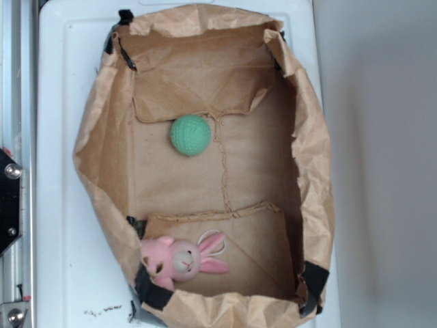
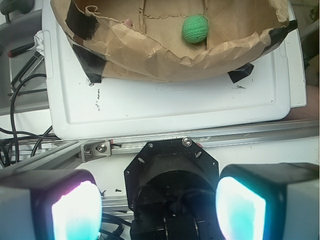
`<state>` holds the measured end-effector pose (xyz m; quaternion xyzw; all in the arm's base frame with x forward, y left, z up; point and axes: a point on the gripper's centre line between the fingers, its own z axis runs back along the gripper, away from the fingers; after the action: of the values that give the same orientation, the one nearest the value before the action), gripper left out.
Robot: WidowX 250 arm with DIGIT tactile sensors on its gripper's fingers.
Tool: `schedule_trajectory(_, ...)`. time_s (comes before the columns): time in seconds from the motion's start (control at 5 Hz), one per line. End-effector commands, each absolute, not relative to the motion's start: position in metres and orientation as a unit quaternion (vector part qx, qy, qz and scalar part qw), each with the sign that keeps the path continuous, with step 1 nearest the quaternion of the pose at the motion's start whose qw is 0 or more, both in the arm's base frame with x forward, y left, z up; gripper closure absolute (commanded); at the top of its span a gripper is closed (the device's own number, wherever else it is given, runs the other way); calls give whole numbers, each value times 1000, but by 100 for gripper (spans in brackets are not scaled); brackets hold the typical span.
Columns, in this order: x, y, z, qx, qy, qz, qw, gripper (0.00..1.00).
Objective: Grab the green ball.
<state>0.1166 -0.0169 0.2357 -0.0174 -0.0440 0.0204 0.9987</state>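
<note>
Knitted round green ball (image 1: 190,135), crumpled paper bag (image 1: 102,123) — perhaps taped

A crumpled brown paper bag (image 1: 205,75), laid open like a shallow tub and patched at its corners with black tape (image 1: 153,290), rests on a white plastic tray (image 1: 58,219) that reaches past it on some sides. In the bag's near left corner in the exterior view a pink plush bunny (image 1: 181,260) lies on its side against the paper wall, its ears pointing right. The wrist view shows a metal rail (image 2: 150,142) along the tray's edge and black cables (image 2: 20,95) at the left.
</note>
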Motion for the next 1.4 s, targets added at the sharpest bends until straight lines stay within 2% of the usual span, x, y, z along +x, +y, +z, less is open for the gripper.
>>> schedule_trajectory(0.0,117,-17,236,-17,-44,20,999,0)
schedule_trajectory(0.2,142,-27,234,-13,-56,52,997,0)
schedule_trajectory(0.4,166,-29,229,-12,-49,71,996,0)
schedule_trajectory(0.8,212,-19,214,10,-51,103,993,0)
schedule_trajectory(1.2,251,-2,207,9,-61,149,987,0)
